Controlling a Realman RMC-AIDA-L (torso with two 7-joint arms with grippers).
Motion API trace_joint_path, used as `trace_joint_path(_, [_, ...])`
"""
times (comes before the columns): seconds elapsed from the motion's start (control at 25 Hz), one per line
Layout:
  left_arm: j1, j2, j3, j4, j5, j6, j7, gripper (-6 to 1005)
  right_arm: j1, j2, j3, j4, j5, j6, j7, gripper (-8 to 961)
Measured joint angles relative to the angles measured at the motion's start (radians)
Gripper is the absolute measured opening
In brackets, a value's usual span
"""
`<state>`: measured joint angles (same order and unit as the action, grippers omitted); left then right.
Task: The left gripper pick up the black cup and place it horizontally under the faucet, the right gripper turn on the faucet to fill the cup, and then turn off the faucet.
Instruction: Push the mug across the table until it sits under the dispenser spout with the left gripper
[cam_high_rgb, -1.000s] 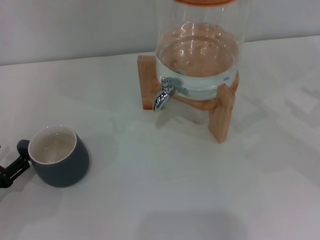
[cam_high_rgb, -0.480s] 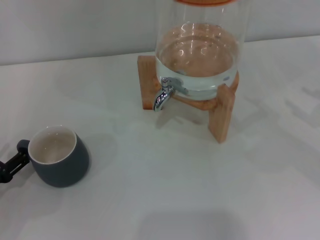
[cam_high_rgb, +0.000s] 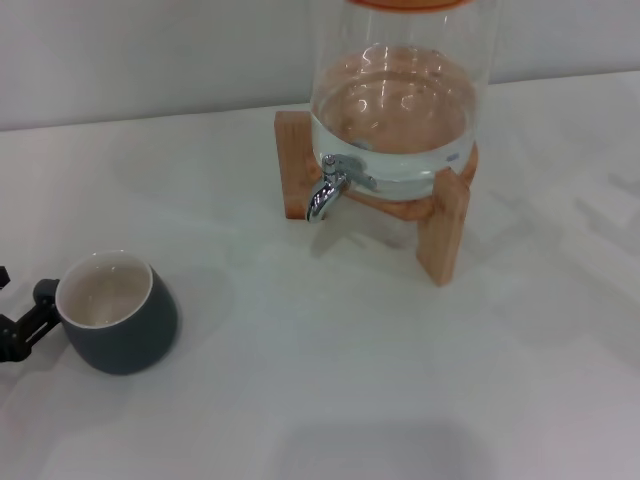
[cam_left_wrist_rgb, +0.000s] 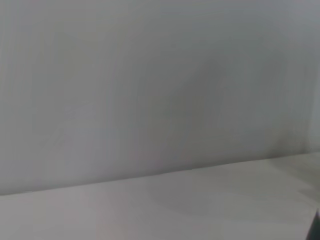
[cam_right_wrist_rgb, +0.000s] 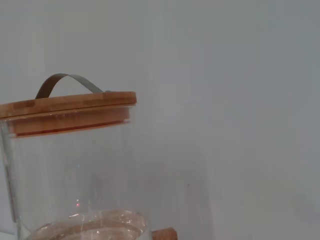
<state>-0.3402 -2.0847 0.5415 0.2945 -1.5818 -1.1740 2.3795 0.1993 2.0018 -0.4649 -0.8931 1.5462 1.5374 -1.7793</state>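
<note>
**White table, mug at the near left, dispenser at the back**

A plain white table (cam_high_rgb: 330, 380) runs back to a pale wall. Nearest, toward the robot's left, the black cup (cam_high_rgb: 118, 312) stands upright on the table, cream inside showing, its small loop handle turned toward the left edge of the head view. The left gripper (cam_high_rgb: 22, 328) enters only as black fingertips at that edge, right at the handle; they stand wide open and do not pinch it.

Farther back and well apart from the cup, the faucet (cam_high_rgb: 327, 190) points its chrome spout down over bare table. It is fitted to a glass water dispenser (cam_high_rgb: 400, 90), partly filled, resting on a wooden stand (cam_high_rgb: 440, 225). In the right wrist view the dispenser's wooden lid (cam_right_wrist_rgb: 67, 111) with its metal handle strap shows close against the wall. The right gripper is not seen anywhere.
</note>
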Motion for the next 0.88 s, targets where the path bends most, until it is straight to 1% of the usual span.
trace_joint_path(0.24, [0.004,0.001,0.000,0.003,0.003,-0.020,0.006,869,0.005,0.000,0.000,0.000,0.000,-0.001,0.000,721])
trace_joint_path(0.64, [0.004,0.002,0.000,0.005,0.004,-0.019,0.006,449,0.006,0.000,0.000,0.000,0.000,-0.002,0.000,721])
trace_joint_path(0.76, [0.003,0.002,0.000,0.004,0.004,-0.018,0.006,205,0.006,0.000,0.000,0.000,0.000,-0.001,0.000,721])
trace_joint_path(0.88, [0.002,0.002,0.000,0.001,0.004,-0.018,0.006,204,0.008,0.000,0.000,0.000,0.000,-0.002,0.000,721])
